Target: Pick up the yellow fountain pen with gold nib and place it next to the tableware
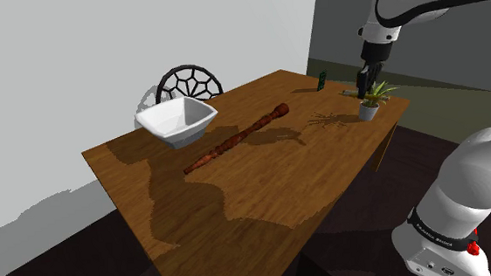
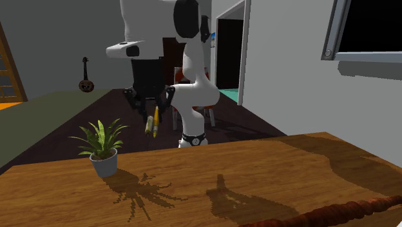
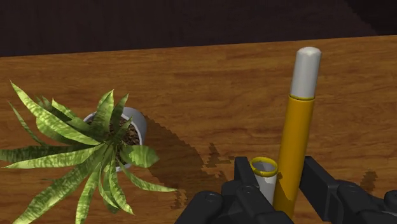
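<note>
- The all-black two-finger gripper is clamped on the yellow fountain pen with a pale grey end, held in the air above the brown wooden table, near the small potted green plant.
- The white square bowl sits well apart, beyond a long reddish-brown carved stick.
- Most of the pen sticks out past the fingers, so a quick swing could loosen it, and a low path could clip the plant or stick.

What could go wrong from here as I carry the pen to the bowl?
1. The jaws clasp the yellow pen near one end, most of its length sticking out; it may pivot or slip.
2. The potted plant stands close beside the jaws; a low sideways move could brush its leaves.
3. The brown rod lies between here and the white bowl; cross it high.
</note>
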Robot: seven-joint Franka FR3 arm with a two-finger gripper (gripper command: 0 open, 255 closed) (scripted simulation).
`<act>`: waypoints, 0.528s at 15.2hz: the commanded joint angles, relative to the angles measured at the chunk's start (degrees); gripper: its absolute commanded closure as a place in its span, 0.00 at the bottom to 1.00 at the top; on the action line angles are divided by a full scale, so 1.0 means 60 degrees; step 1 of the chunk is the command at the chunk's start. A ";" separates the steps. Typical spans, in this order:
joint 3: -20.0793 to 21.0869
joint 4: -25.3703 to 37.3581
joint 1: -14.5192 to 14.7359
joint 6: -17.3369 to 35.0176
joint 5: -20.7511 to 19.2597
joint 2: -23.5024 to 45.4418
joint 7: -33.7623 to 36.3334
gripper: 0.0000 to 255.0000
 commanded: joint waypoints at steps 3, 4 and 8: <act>0.0065 0.0496 0.0020 -0.0543 0.0050 -0.0044 -0.0013 1.00; 0.0078 0.0616 0.0025 -0.0662 0.0062 -0.0042 -0.0016 1.00; 0.0856 0.0551 0.0417 -0.0619 0.0555 -0.0002 0.0912 1.00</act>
